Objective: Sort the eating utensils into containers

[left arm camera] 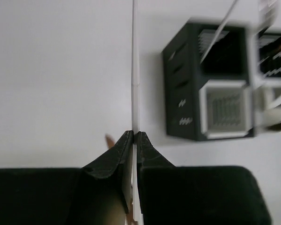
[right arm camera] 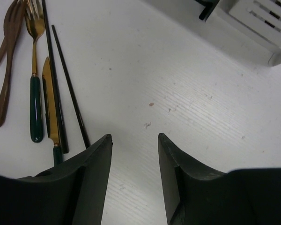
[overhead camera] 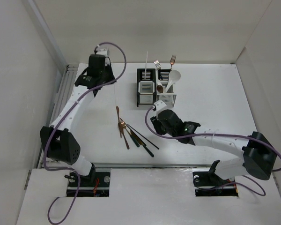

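Observation:
My left gripper (overhead camera: 104,78) (left arm camera: 135,134) is shut on a thin white chopstick (left arm camera: 135,70), held above the table left of the containers. The two joined caddies, in black and white, hold a white chopstick (overhead camera: 146,61), two forks (overhead camera: 157,64), a white soup spoon (overhead camera: 173,77) and a brown spoon (overhead camera: 159,87). My right gripper (overhead camera: 155,111) (right arm camera: 133,138) is open and empty just above the table in front of the caddies. A brown spoon (right arm camera: 7,70), a green-handled fork (right arm camera: 35,108), a gold knife (right arm camera: 49,108) and black chopsticks (right arm camera: 70,89) lie to its left.
The loose utensils lie in a cluster (overhead camera: 131,133) at the table's middle front. White walls close in the table on the left, back and right. A corner of the caddy (right arm camera: 262,18) shows at the top right of the right wrist view.

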You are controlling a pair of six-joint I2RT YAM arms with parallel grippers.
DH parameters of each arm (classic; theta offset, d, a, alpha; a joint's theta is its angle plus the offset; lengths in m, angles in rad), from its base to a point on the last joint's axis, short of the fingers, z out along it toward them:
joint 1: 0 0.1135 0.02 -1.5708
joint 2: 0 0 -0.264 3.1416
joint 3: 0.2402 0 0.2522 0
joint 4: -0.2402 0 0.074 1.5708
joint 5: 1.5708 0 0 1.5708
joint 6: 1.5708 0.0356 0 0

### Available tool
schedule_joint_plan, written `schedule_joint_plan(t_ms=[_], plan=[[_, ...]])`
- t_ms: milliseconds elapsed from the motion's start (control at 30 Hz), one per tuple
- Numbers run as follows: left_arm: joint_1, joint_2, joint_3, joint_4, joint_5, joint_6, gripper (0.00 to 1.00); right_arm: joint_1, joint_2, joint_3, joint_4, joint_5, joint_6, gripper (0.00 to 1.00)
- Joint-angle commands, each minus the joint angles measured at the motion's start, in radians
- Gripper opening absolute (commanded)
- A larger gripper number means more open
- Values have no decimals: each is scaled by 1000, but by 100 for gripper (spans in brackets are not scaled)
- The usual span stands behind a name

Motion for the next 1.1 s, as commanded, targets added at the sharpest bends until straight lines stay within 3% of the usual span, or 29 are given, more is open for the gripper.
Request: schedule_joint_plan(t_ms=[0, 267, 400, 833, 1067], plan=[[1, -56, 143, 121, 40, 50, 0, 7, 36, 64, 89, 25, -71, 49], [-80, 249, 575, 394, 108, 104, 0, -108, 85, 93, 175, -39, -166, 46], [-117, 397, 648, 513, 154, 117, 0, -152, 117, 114, 175, -87, -223, 46], [-126, 587, 637, 738, 172, 107, 0, -266, 88, 58, 175, -159, -247, 46], [-126, 596, 472, 799, 219, 107, 0, -300, 12, 11, 175, -150, -213, 46]])
